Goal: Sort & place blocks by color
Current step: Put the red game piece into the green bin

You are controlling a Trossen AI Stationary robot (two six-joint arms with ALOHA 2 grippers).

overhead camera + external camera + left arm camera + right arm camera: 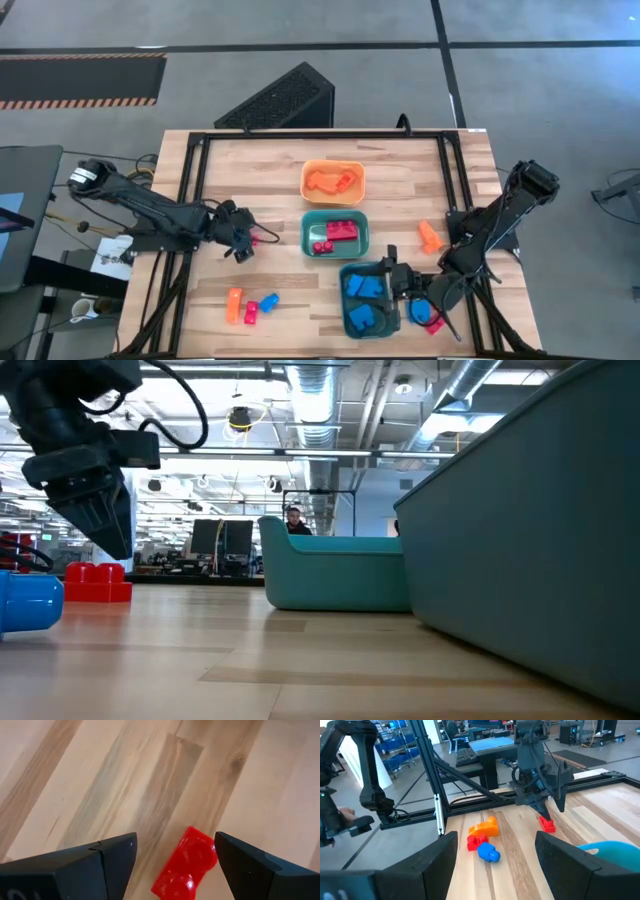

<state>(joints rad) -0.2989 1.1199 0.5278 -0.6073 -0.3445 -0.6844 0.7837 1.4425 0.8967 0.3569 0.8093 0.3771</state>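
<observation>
Left tool (243, 243) low over the left-centre of the table (260, 180), fingers spread wide, holding nothing. In the left wrist view a red block (186, 865) lies flat on the wood in the gap between the two fingers, nearer one than the other, touching neither. In the high view the same block (262, 238) shows just at the tool's tip.

Handling, as a judgement: small hard plastic piece, light, rigid, glossy, so likely slick under the pads. Two rounded studs on top; flat long sides look like the better faces to pinch. It lies at an angle to the finger line, so a slight wrist turn before closing would square the pads on the sides. A light piece can skate on smooth wood if one finger reaches it first.

Other blocks: an orange, a red and a blue one (270, 300) clustered on the near left; one orange block (430, 237) loose on the right. The orange bin (305, 180) at far centre holds orange pieces, the middle teal bin (308, 235) red ones, and the near teal bin (345, 300) blue ones.

Right tool (408, 285) sits beside the near teal bin, fingers parted, nothing between them in the right wrist view.
</observation>
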